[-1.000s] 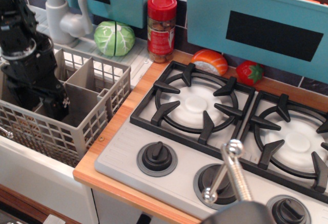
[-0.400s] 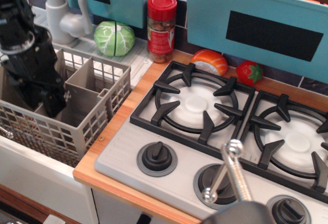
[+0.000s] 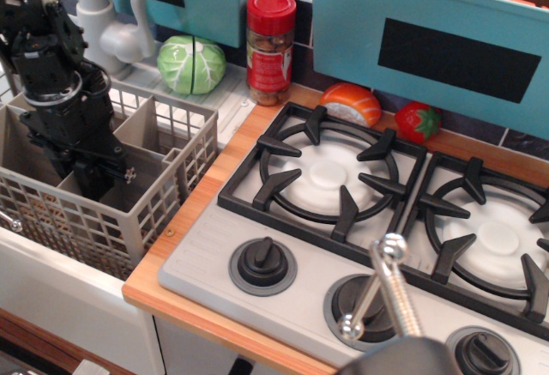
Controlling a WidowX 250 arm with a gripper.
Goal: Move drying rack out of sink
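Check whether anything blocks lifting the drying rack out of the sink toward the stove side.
Nothing visible blocks it. The gripper is already down inside the drying rack; the wooden counter edge and stovetop beside it carry nothing loose. The tap stands behind.

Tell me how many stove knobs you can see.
3: left knob at the stove's front left, middle knob partly behind a metal rod, right knob cut off at the bottom edge. More may lie out of frame.
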